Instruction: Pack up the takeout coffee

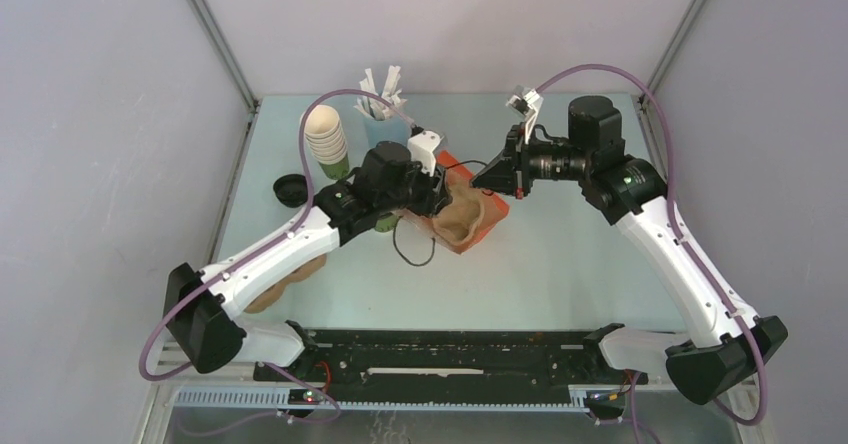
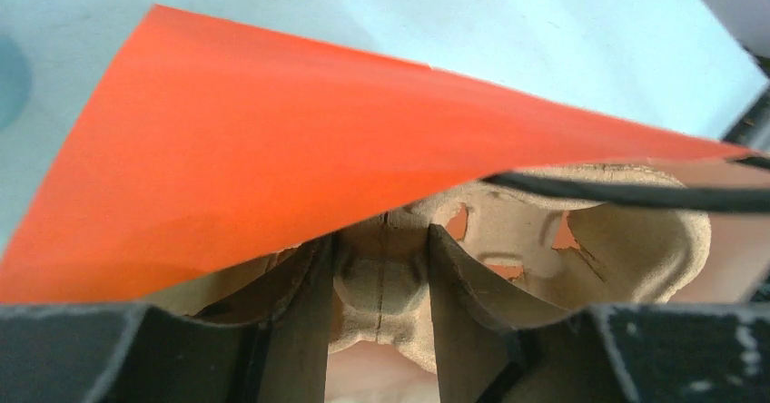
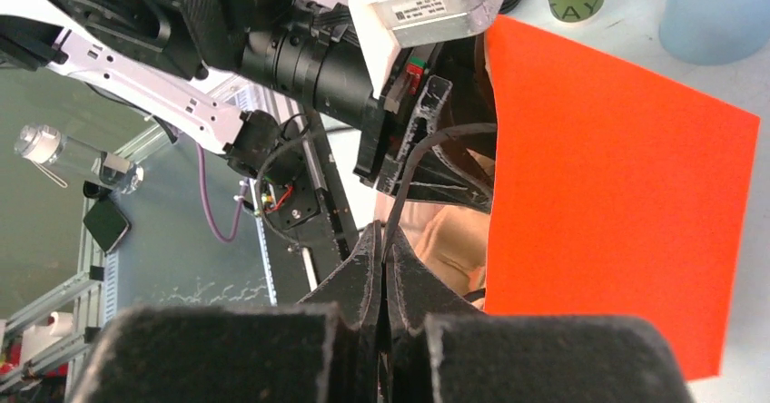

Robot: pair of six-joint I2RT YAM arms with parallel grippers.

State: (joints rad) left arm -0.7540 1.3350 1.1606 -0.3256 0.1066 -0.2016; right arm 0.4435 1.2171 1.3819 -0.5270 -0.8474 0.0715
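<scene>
The paper bag (image 2: 272, 149) is flat orange-red with a black cord handle (image 2: 636, 194), and the pulp cup carrier (image 2: 626, 240) is a mottled tan-brown. On the pale blue-green tabletop (image 1: 560, 264) are a light blue cup (image 1: 379, 130) of white sticks (image 1: 385, 86), a stack of cups (image 1: 326, 136) that is cream above and green at the foot, and a black lid (image 1: 290, 190). The arms (image 1: 680, 254) are white and black, their cables (image 1: 600, 67) purple.

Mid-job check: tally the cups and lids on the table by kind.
Single green cup: 1
Stack of cream-and-green cups: 1
Light blue cup of white sticks: 1
Black lid: 1
Total: 4
</scene>
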